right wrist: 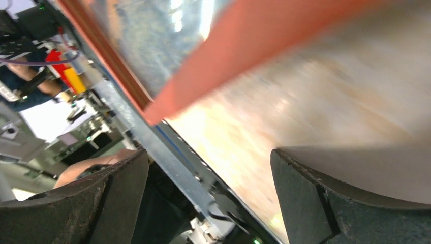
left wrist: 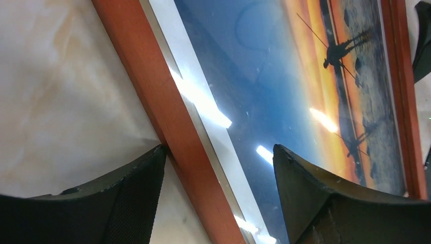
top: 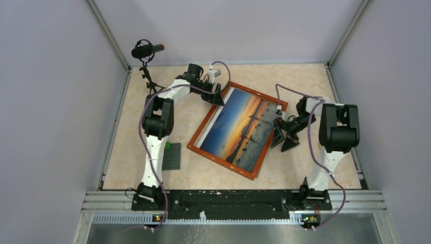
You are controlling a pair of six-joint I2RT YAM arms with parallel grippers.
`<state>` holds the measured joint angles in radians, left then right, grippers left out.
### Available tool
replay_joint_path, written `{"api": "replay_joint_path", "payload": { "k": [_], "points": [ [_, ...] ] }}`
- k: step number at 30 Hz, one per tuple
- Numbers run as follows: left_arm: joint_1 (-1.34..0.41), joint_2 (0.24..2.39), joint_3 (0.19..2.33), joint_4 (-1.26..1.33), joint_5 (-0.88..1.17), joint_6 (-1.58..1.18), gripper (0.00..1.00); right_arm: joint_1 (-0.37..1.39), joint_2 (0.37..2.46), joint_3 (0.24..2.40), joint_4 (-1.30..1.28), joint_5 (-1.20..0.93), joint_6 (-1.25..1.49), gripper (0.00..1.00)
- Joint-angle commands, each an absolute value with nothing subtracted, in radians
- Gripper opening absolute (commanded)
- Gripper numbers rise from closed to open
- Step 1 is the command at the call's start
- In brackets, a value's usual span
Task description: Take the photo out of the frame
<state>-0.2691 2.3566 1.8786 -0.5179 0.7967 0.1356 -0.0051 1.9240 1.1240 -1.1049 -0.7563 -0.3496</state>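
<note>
Top external view: the frame (top: 221, 161) lies face up mid-table, photo (top: 243, 129) inside, long axis running far-right to near-left, the left gripper (top: 217, 96) gaping empty astride its left edge, the right gripper (top: 282, 136) slightly wider and empty beside its right edge.

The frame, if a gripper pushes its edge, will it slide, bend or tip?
Probably slides: the frame lies flat on the smooth table. Likely stiff, given its wooden border. Its glossy front, mirroring lights, may be slippery and fragile.
</note>
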Motion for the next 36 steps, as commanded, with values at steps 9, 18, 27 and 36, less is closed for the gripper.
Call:
{"api": "replay_joint_path", "payload": {
  "k": [9,18,27,36],
  "points": [
    [-0.348,2.595,2.321,-0.614,0.669,0.258,0.88,-0.207,1.916,1.571,-1.277,-0.646,-0.591,0.91],
    [-0.327,1.994,1.763,-0.556,0.538,0.643,0.99,-0.149,2.195,2.052,-1.106,-0.633,-0.341,0.91],
    [-0.487,1.393,1.052,-0.553,0.419,0.998,0.99,-0.02,2.382,2.254,-1.053,-0.602,-0.302,0.91],
    [-0.772,1.19,0.724,-0.266,0.225,0.963,0.99,-0.016,2.4,2.169,-1.026,-0.594,-0.347,0.91]
  ]
}}
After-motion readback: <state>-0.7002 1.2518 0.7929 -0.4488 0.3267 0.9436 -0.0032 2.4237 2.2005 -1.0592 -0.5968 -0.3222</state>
